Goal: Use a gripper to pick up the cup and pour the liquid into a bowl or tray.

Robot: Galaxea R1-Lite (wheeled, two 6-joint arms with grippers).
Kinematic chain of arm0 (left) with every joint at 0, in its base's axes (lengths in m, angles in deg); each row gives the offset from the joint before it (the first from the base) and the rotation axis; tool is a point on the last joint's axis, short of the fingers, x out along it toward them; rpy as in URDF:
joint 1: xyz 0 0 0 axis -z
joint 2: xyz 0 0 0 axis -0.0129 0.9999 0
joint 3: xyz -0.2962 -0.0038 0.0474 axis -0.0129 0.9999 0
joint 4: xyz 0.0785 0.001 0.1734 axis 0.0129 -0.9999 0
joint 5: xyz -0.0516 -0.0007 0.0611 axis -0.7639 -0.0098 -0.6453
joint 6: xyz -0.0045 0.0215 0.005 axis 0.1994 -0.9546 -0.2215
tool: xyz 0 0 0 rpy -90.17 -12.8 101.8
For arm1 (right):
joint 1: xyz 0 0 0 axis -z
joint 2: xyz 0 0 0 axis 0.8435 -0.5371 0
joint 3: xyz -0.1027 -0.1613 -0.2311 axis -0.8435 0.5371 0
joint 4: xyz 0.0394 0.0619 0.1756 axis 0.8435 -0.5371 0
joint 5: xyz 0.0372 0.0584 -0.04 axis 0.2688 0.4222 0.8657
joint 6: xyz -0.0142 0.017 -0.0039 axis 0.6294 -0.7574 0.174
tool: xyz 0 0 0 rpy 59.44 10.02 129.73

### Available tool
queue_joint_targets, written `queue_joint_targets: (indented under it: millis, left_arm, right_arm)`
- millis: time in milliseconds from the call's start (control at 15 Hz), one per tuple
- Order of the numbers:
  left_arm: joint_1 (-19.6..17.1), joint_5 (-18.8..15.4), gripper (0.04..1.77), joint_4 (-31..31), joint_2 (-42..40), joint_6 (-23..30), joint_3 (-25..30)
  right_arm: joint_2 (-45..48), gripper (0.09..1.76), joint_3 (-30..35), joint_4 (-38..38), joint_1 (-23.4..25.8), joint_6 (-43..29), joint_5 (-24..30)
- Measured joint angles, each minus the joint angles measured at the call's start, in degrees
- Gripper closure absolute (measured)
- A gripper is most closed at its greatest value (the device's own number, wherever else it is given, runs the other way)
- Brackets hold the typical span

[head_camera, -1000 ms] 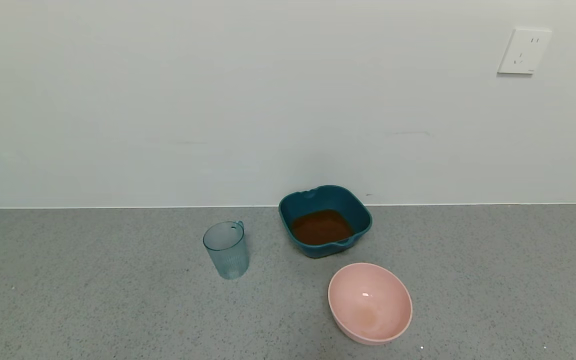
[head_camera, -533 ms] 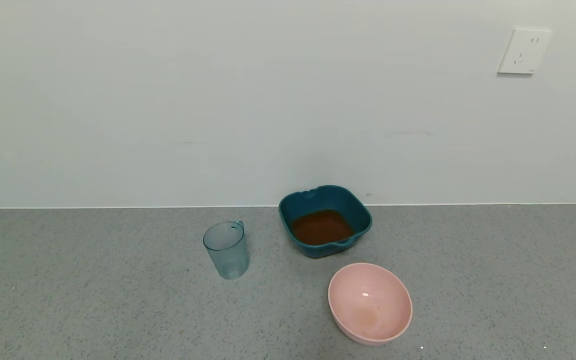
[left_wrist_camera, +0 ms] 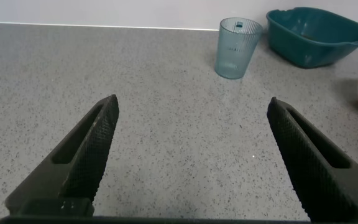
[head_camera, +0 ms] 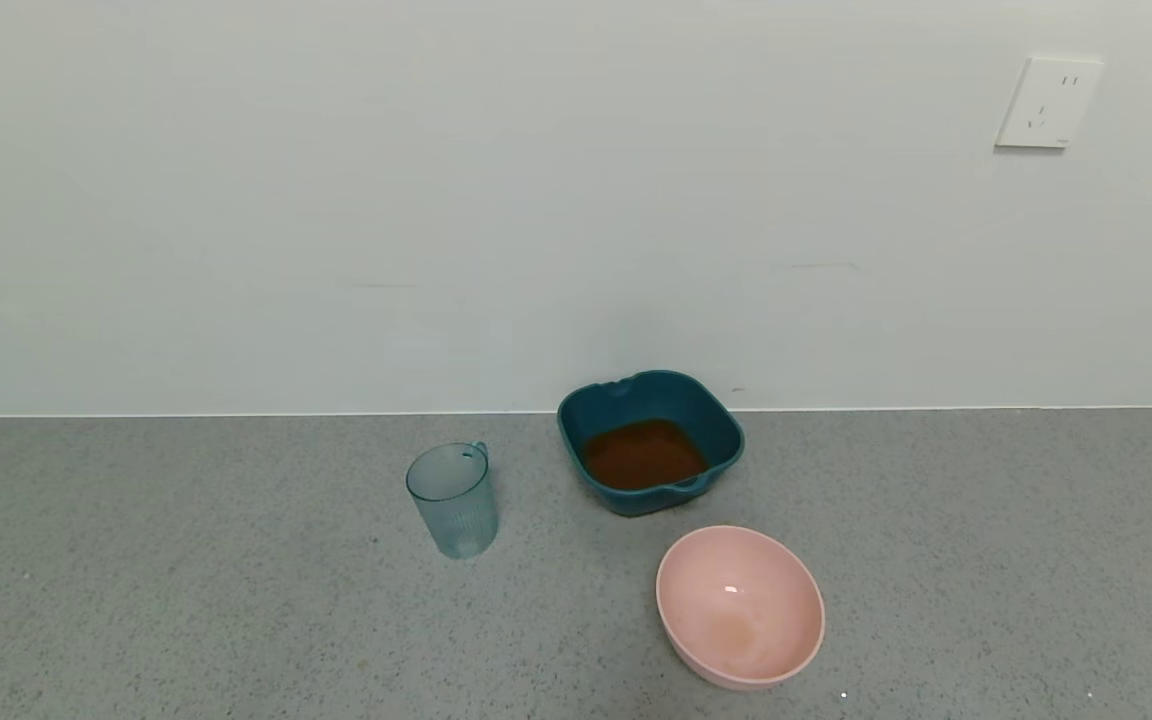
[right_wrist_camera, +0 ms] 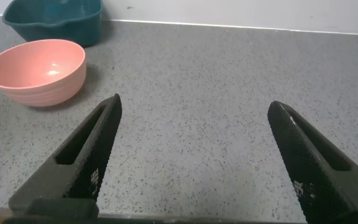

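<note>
Here a grey speckled countertop (head_camera: 186,620) meets a plain white wall (head_camera: 436,200). A translucent blue-green ribbed cup (head_camera: 453,499) stands upright on the counter and looks empty. Just to its right sits a dark teal rounded-square dish (head_camera: 726,425) with lip handles, close to the wall, holding opaque reddish-brown liquid (head_camera: 642,454). A round pink bowl (head_camera: 739,606) sits nearer the robot, just in front of the dish and apart from it.

Neither arm shows in the head view. The left gripper (left_wrist_camera: 191,158) hangs low over bare counter with its two black fingers spread wide apart, holding nothing. The right gripper (right_wrist_camera: 194,158) is likewise spread wide and empty, near the pink bowl.

The relation that matters: in the left wrist view the cup stands ahead of the left gripper, well apart from it, its long axis vertical, with the teal dish beyond it. The right wrist view shows no cup, so the left arm seems the better placed to reach it. Since the liquid already lies in the dish, the pour appears done.

No brand, label or readable writing appears; a white wall socket (head_camera: 1048,103) shows only its slots
</note>
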Motion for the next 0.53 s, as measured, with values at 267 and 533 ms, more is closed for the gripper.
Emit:
queue_joint_targets:
  millis: [267, 533]
  left_arm:
    - [0.0, 0.0, 0.09, 0.1, 0.0, 0.2, 0.0]
    - [0.0, 0.0, 0.09, 0.1, 0.0, -0.7, 0.0]
  right_arm:
    - [0.0, 0.14, 0.0, 0.0, 0.0, 0.0, 0.0]
    - [0.0, 0.14, 0.0, 0.0, 0.0, 0.0, 0.0]
